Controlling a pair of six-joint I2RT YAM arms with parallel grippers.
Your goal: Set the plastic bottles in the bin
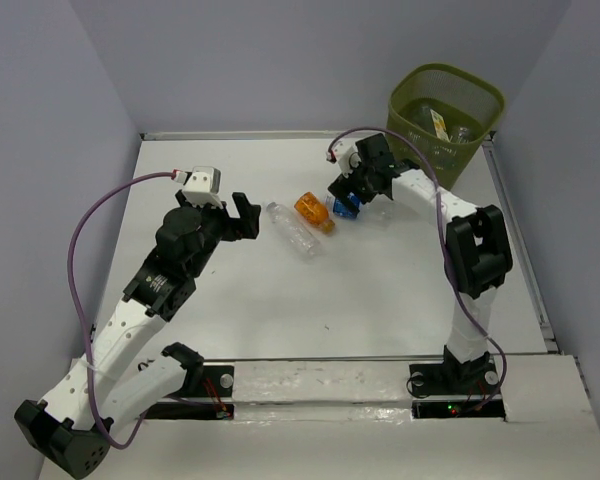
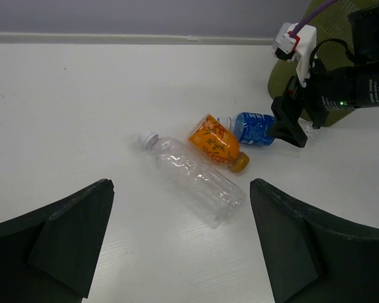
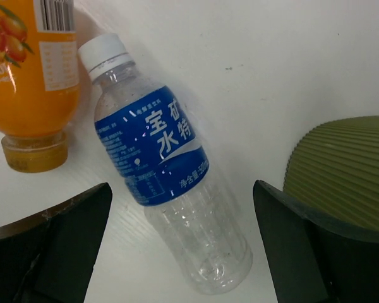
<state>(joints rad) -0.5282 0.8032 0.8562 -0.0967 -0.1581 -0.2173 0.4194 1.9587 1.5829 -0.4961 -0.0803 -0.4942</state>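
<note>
Looking down from above, a clear bottle [image 1: 291,229], an orange bottle [image 1: 313,211] and a blue-labelled bottle [image 1: 345,207] lie mid-frame; the bin [image 1: 468,155] stands upper right. Left wrist view: left gripper [image 2: 180,240] spread wide, empty. Right wrist view: right gripper [image 3: 183,246] parted too, the blue-labelled bottle centre frame between its fingers [image 3: 57,240].

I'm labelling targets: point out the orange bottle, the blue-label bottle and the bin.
orange bottle [image 2: 213,142], left wrist view, on its label.
blue-label bottle [image 3: 155,145], right wrist view, on its label.
bin [image 1: 467,150], top view, on its wall.
</note>
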